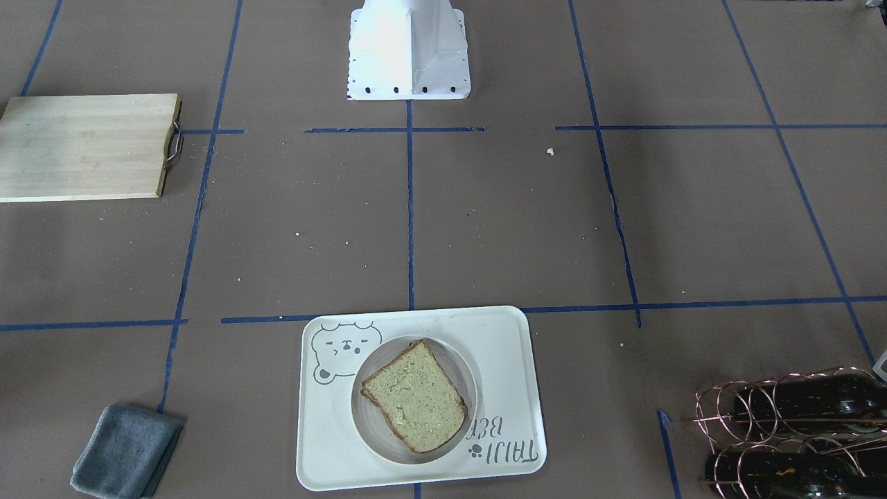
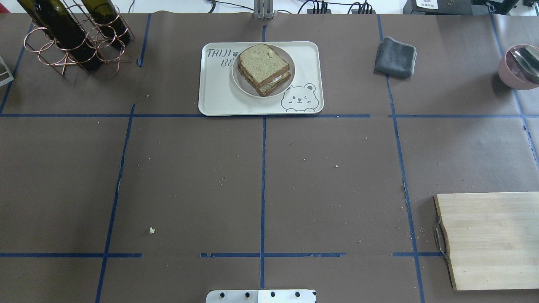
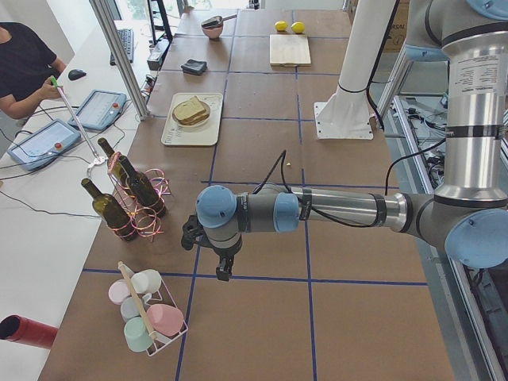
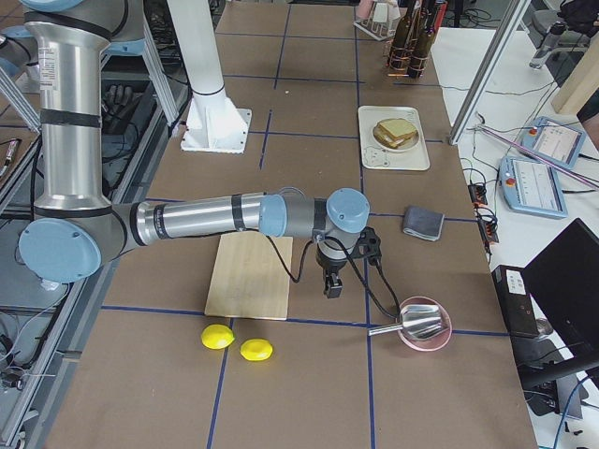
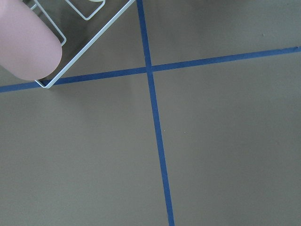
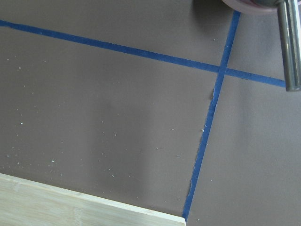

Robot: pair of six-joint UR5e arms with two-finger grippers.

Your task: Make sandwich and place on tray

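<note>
The sandwich (image 2: 264,69), two greenish-tan bread slices with dark crust and a sliver of white between them, sits on a small round white plate on the cream bear tray (image 2: 210,101) at the table's far middle. It also shows in the front-facing view (image 1: 414,396), on the tray (image 1: 513,360). My left gripper (image 3: 225,270) hangs over bare table near a cup rack, far from the tray. My right gripper (image 4: 331,285) hangs beside the cutting board. Both show only in side views, so I cannot tell whether they are open or shut.
A wooden cutting board (image 2: 492,240) lies at the near right. A grey cloth (image 2: 396,57) lies right of the tray. A wire rack with wine bottles (image 2: 71,38) stands far left. A pink bowl with a metal utensil (image 2: 520,67) sits far right. Two lemons (image 4: 217,337) lie past the board.
</note>
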